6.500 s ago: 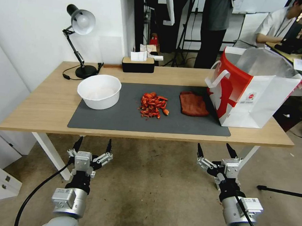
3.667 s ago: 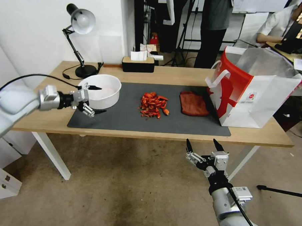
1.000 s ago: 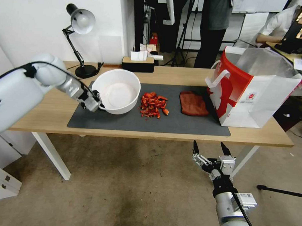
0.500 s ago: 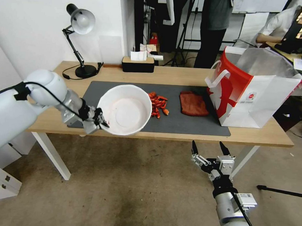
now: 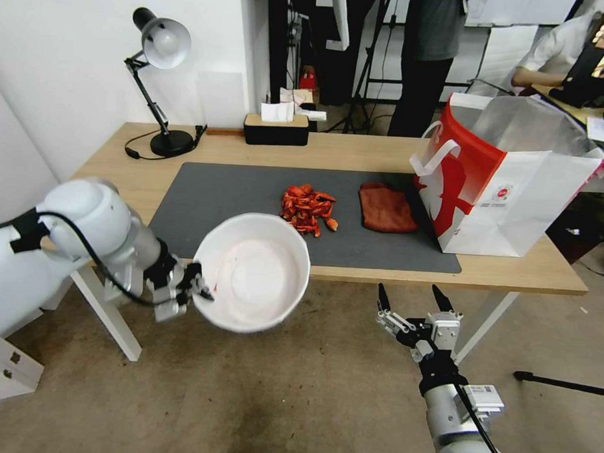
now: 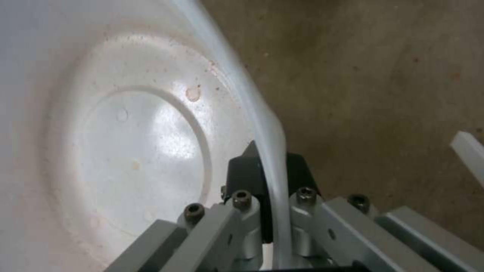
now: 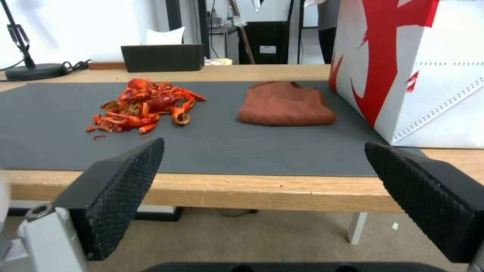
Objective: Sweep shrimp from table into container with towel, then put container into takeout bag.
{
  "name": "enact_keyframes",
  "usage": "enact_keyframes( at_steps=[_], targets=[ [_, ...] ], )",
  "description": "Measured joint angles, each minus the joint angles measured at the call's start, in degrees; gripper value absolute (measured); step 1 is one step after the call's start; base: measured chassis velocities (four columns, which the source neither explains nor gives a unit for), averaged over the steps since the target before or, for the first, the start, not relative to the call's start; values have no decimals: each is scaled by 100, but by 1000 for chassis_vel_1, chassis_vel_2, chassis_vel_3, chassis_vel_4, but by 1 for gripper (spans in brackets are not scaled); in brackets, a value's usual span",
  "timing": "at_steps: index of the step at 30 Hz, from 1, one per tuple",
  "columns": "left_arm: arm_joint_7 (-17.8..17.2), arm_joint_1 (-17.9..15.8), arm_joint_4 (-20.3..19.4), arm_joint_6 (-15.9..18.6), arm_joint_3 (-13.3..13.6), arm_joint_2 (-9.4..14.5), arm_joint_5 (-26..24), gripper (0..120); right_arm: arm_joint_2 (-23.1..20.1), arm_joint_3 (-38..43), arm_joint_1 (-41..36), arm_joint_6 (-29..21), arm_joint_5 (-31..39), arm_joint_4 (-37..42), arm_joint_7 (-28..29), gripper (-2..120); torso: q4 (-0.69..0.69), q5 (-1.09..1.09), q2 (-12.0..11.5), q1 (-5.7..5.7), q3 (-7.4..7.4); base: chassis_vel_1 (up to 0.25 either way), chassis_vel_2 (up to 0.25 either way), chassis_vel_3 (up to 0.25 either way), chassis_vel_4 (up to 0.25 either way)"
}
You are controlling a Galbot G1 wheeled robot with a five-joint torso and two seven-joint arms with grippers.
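Observation:
My left gripper (image 5: 196, 288) is shut on the rim of the white container (image 5: 253, 271), holding it tilted in the air in front of the table's (image 5: 117, 178) front edge; the wrist view shows the fingers (image 6: 247, 177) pinching the container (image 6: 126, 143) wall. The shrimp (image 5: 306, 210) lie in a red-orange heap on the dark mat, also seen as shrimp (image 7: 143, 104) from the right wrist. The rust-red towel (image 5: 386, 208) lies just right of them, towel (image 7: 285, 104). The takeout bag (image 5: 517, 189) stands open at the right. My right gripper (image 5: 412, 300) hangs open in front of the table edge.
A black desk lamp (image 5: 164, 53) stands at the back left and a dark tissue box (image 5: 276, 128) at the back middle. White table legs (image 5: 108, 315) sit under the front corners. Bare floor lies in front of the table.
My left arm has lifted the container off the mat, carried it toward me and lowered it past the table's front edge. The right gripper has barely moved.

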Motion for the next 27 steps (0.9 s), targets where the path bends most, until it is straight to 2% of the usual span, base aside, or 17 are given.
enact_keyframes(
  at_steps=[1,2,3,7,15,16,17,18,19,20,23,25,26,27],
  targets=[
    [34,167,-31,-48,-108,-33,127,0,0,0,1,0,-1,-8,0,100,1,-1,0,0,0,0,0,0,0],
    [139,461,-49,-151,-291,-143,461,0,2,-4,5,0,-4,-33,0,100,2,0,0,-1,0,0,0,0,0],
    [139,461,-49,-151,-291,-143,461,0,2,-4,5,0,-4,-33,0,100,2,0,0,-1,0,0,0,0,0],
    [337,736,167,-360,-339,-452,716,0,35,-32,22,0,-28,-77,0,100,-4,-1,0,0,1,0,0,0,0],
    [405,1013,452,-544,-282,-845,968,0,99,-59,26,0,-76,-101,1,100,-1,0,-1,0,0,0,0,0,0],
    [417,988,607,-563,-153,-945,977,0,103,-60,14,3,-89,-101,1,100,-1,1,-1,1,1,0,0,0,0],
    [417,988,607,-563,-153,-945,977,0,103,-60,14,3,-89,-101,1,100,-1,1,-1,1,1,0,0,0,0],
    [420,891,778,-555,23,-1014,949,0,105,-48,-6,5,-93,-100,1,100,-2,0,-1,1,1,0,0,0,0],
    [424,852,856,-546,77,-1045,933,0,105,-44,-12,6,-93,-99,1,100,-2,0,-1,1,1,0,0,0,0],
    [463,704,1159,-533,225,-1166,898,0,108,-23,-39,10,-94,-76,0,100,-1,0,-1,0,1,0,0,0,0],
    [472,580,1386,-530,339,-1244,867,0,111,-9,-52,11,-95,-57,1,100,-1,0,-1,1,1,0,0,0,0],
    [469,376,1779,-527,506,-1375,781,0,113,11,-65,12,-95,-26,1,100,-1,0,-1,1,1,0,0,0,0],
    [396,187,2115,-526,624,-1496,718,0,111,27,-70,12,-94,-13,1,100,-1,1,-1,1,1,0,0,0,0],
    [396,187,2115,-526,624,-1496,718,0,111,27,-70,12,-94,-13,1,100,-1,1,-1,1,1,0,0,0,0]
  ],
)
